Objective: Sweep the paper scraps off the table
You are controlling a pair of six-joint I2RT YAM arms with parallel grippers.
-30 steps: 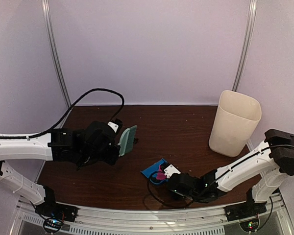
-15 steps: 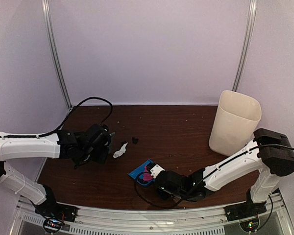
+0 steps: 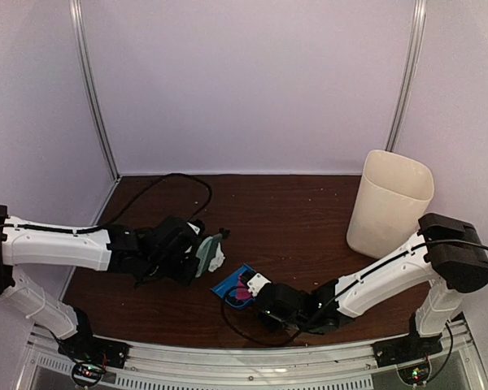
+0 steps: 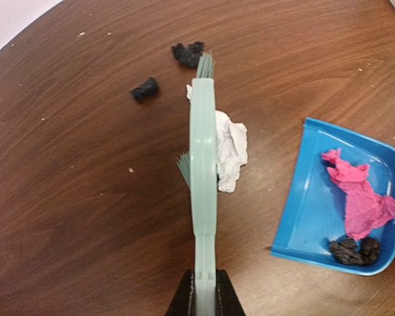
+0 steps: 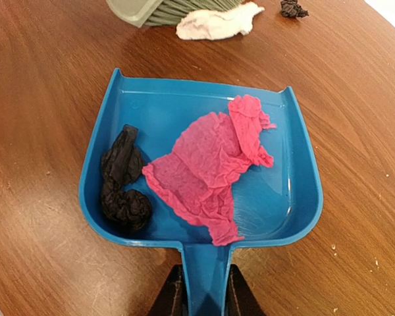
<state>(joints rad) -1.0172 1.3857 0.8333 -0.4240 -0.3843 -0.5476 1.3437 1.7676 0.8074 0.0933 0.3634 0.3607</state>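
My left gripper is shut on the handle of a pale green brush. A white paper scrap lies against the brush's right side, between it and the blue dustpan. Two dark scraps lie on the table beyond the brush. My right gripper is shut on the dustpan's handle, and the pan sits flat on the wood. It holds a pink scrap and a black scrap. The white scrap lies just past the pan's mouth.
A tall cream bin stands at the right rear of the table. A black cable loops over the wood behind the left arm. Tiny pale crumbs speckle the wood. The silver rail runs along the front edge.
My left gripper has moved the brush right, toward the dustpan, pushing the white scrap with it. The dustpan has shifted left since a second ago.
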